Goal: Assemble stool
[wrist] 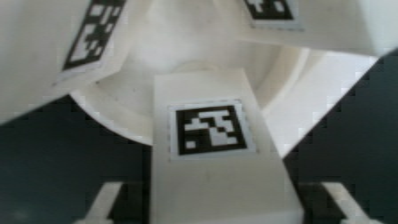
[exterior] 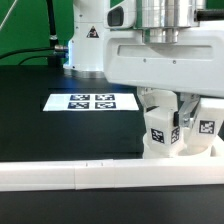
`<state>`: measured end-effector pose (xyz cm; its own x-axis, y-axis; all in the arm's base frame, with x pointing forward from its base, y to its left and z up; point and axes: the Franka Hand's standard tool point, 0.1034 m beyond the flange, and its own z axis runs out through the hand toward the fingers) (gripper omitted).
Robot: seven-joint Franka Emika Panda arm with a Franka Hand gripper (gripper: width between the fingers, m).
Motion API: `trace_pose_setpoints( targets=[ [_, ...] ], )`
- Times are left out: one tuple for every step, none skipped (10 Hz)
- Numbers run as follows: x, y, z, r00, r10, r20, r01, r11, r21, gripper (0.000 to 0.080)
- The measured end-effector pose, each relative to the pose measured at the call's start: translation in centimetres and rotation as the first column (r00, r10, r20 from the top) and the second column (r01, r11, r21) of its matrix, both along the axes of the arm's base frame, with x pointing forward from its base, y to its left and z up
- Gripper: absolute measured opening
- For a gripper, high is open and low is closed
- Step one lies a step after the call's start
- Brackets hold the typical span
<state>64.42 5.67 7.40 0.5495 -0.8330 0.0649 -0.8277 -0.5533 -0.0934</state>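
In the exterior view my gripper (exterior: 166,108) hangs straight down over the stool at the right. The white round seat (exterior: 186,150) lies against the border rail with tagged white legs standing on it. One leg (exterior: 160,131) is right under the gripper and another leg (exterior: 207,126) is to its right. In the wrist view the tagged leg (wrist: 212,131) lies between my fingers (wrist: 111,200), and the gripper (wrist: 221,203) is closed on it, holding it. The seat (wrist: 322,95) curves behind the leg, and two more tagged legs (wrist: 96,36) show beyond.
The marker board (exterior: 83,101) lies flat on the black table to the exterior view's left of the stool. The long white border rail (exterior: 90,176) runs along the table's near edge. The robot's base (exterior: 88,40) stands at the back.
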Motion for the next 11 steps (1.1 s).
trace_pose_setpoints(
  targets=[
    [-0.1,-0.3,0.0,0.999,-0.046,-0.005,0.046,0.999,0.006,0.0343],
    [-0.3,-0.5,0.0,0.995,-0.099,-0.008,0.099,0.995,0.014,0.0343],
    [-0.3,-0.6,0.0,0.994,-0.105,-0.003,0.105,0.994,0.016,0.0343],
    [-0.3,-0.6,0.0,0.995,-0.103,-0.003,0.103,0.995,0.016,0.0344],
    [-0.4,-0.6,-0.1,0.995,-0.102,-0.004,0.102,0.995,0.015,0.0344],
    [-0.3,-0.5,0.1,0.995,-0.1,-0.001,0.1,0.995,0.016,0.0557],
    [-0.1,-0.7,1.3,0.997,-0.073,0.017,0.072,0.997,0.034,0.0557],
    [-0.2,-1.4,3.1,0.998,-0.052,0.037,0.05,0.997,0.059,0.063],
    [0.0,-2.8,5.2,0.998,-0.026,0.061,0.021,0.997,0.075,0.0644],
    [0.2,-4.3,6.9,0.998,-0.014,0.069,0.008,0.996,0.085,0.0644],
    [0.4,-5.2,7.6,0.997,-0.021,0.073,0.015,0.996,0.088,0.0649]
  ],
)
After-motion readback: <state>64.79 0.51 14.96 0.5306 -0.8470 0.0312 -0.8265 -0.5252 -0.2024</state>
